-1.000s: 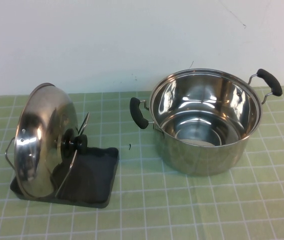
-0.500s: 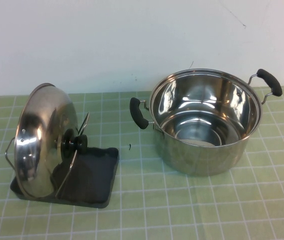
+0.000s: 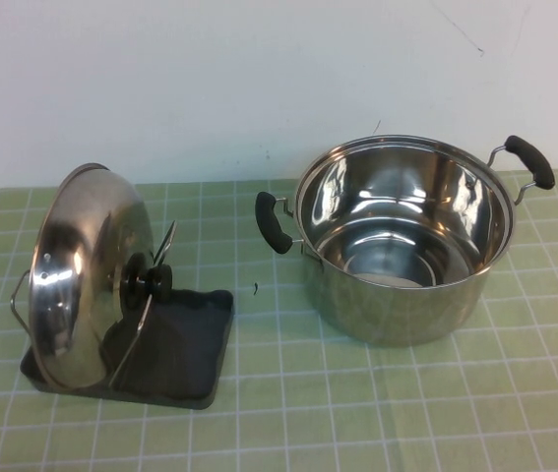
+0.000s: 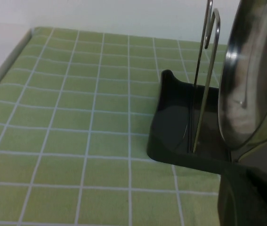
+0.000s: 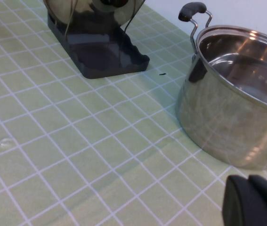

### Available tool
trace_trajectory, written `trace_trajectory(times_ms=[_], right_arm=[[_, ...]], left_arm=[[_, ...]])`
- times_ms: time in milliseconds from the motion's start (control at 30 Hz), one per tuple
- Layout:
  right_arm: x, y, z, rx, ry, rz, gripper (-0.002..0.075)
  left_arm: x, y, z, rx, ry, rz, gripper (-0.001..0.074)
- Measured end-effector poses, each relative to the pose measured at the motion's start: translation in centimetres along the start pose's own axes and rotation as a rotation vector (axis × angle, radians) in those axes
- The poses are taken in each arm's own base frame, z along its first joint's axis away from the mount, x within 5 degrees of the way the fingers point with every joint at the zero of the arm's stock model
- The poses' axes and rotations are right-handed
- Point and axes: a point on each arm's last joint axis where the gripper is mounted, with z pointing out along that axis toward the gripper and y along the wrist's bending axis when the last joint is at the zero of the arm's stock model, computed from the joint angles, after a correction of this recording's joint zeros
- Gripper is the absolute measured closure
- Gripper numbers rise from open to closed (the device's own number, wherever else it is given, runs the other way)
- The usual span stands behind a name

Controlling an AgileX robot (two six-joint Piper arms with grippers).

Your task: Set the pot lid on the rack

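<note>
Stainless steel, round and domed, the shiny pot lid with its black knob stands on edge in the small dark grey rectangular rack, leaning between the thin silver wire loops, at about eight o'clock on the green checked bench. The deep steel pot with two black handles stands open at about two o'clock, well apart from the rack. Nothing holds the lid, so I judge the task is finished. The left hand is just beside the rack, the right hand near the pot; both are pressed together, empty.
</note>
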Motion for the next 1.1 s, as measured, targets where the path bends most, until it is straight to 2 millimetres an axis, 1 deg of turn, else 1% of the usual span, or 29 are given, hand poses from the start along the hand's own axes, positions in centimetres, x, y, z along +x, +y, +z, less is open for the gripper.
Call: trace_trajectory(times_ms=[167, 333, 1100], right_arm=[[0.00, 0.00, 0.00, 0.000, 0.000, 0.000, 0.0727], [0.00, 0.00, 0.00, 0.000, 0.000, 0.000, 0.0727], [0.00, 0.00, 0.00, 0.000, 0.000, -0.002, 0.0727]], left_arm=[[0.02, -0.14, 0.00, 0.022, 0.003, 0.058, 0.0736], [0.07, -0.32, -0.01, 0.055, 0.010, 0.075, 0.0736], [0.08, -0.32, -0.02, 0.056, 0.010, 0.085, 0.0736]])
